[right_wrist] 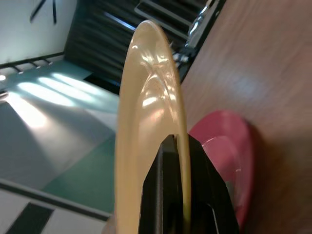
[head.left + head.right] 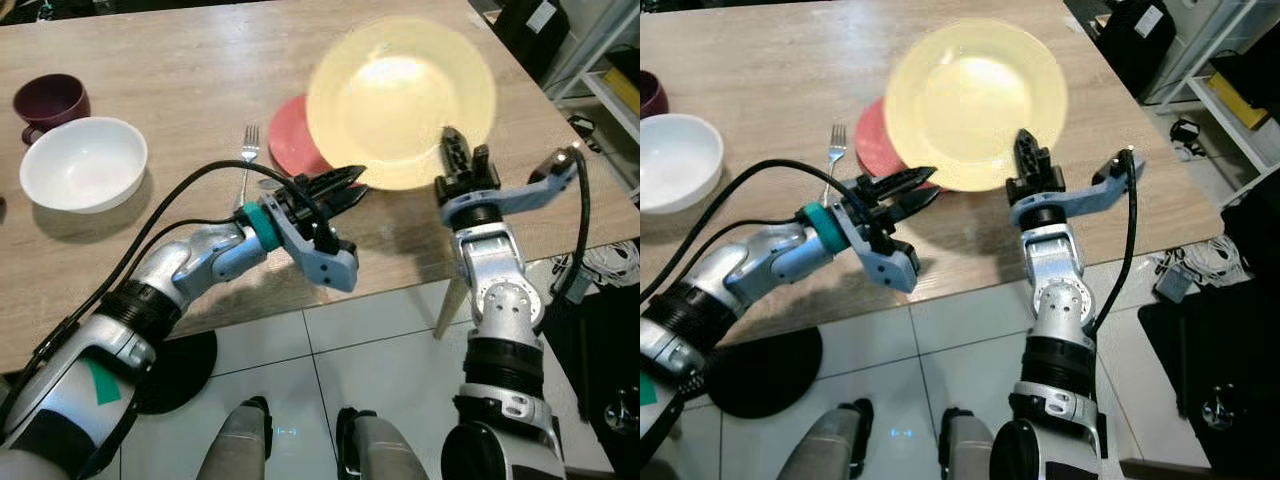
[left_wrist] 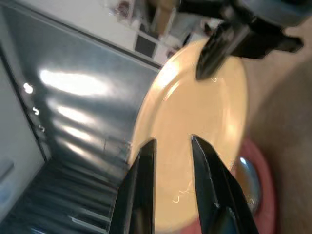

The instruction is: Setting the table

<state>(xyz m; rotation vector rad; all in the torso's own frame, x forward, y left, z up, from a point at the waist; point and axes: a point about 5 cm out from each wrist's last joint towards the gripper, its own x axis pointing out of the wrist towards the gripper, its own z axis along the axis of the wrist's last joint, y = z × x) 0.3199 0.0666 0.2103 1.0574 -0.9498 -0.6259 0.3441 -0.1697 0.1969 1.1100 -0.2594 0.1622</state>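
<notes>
Here I had the right gripper (image 2: 462, 152) closed on the near rim of the yellow plate (image 2: 400, 100), one finger on each face of the rim, and the plate hung in the air above the wooden table (image 2: 180, 60), toward its right side. In the right wrist view the plate stood edge-on between the two black fingers (image 1: 163, 195).

The left gripper (image 2: 338, 187) reached in from the left, just beside the plate's near-left rim, its fingers (image 3: 141, 190) parted with a clear gap between them and holding nothing; through that gap the left wrist view showed the plate's face.

Under the raised plate a red plate (image 2: 290, 140) lay flat on the table, partly hidden by the yellow one. A fork (image 2: 247, 158) lay just to its left, tines pointing toward the far edge. Near the left edge sat a white bowl (image 2: 83, 165), and just beyond it, toward the far-left corner, a dark maroon cup (image 2: 50, 102). Below the near edge I saw white floor tiles (image 2: 380, 360).
</notes>
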